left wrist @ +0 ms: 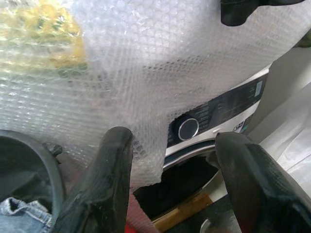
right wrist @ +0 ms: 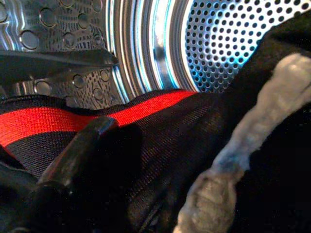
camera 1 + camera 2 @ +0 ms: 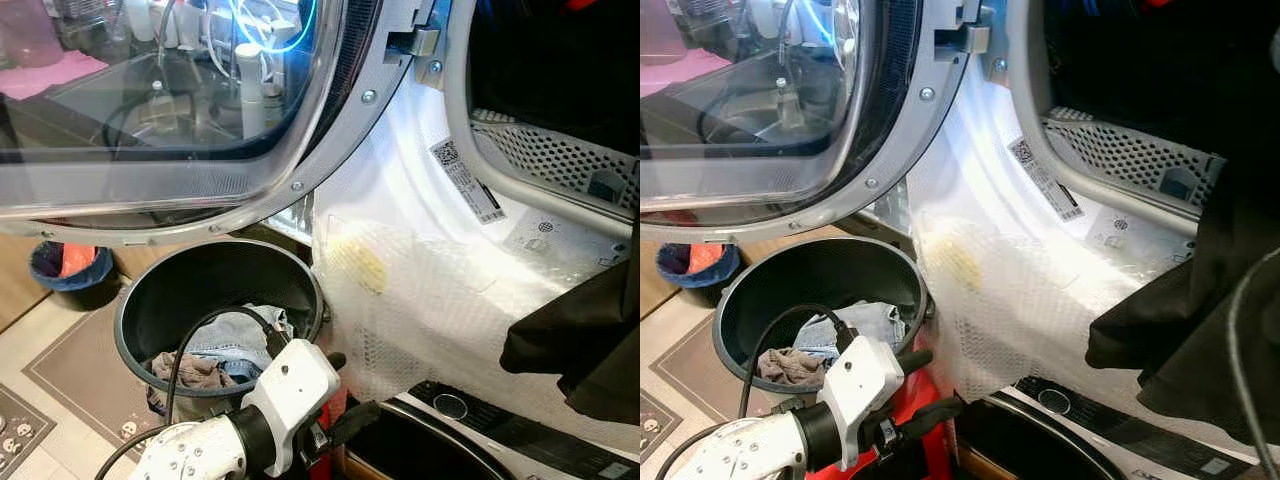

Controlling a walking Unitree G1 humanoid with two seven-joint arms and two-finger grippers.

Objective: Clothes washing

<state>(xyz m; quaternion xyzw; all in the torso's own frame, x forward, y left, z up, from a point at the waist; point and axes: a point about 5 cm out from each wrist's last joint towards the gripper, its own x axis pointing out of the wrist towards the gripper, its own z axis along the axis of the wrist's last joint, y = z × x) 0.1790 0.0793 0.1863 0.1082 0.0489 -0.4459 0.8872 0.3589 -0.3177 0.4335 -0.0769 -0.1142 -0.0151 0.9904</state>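
We reach for the black garment with the red stripe, our right gripper open, deep in the perforated steel drum toward 12 o'clock; our left gripper idles, fingers spread, at 7 o'clock.

One round black plastic laundry bin, one open glass-fronted washer door, two stacked white machines.

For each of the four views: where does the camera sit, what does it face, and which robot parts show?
Left and right eye: head, looking down at the open door, bin and left arm.
Left wrist: along the open left gripper at bubble wrap and a dial.
Right wrist: inside the drum, a finger on the black garment.
Shared: garment, wrap.
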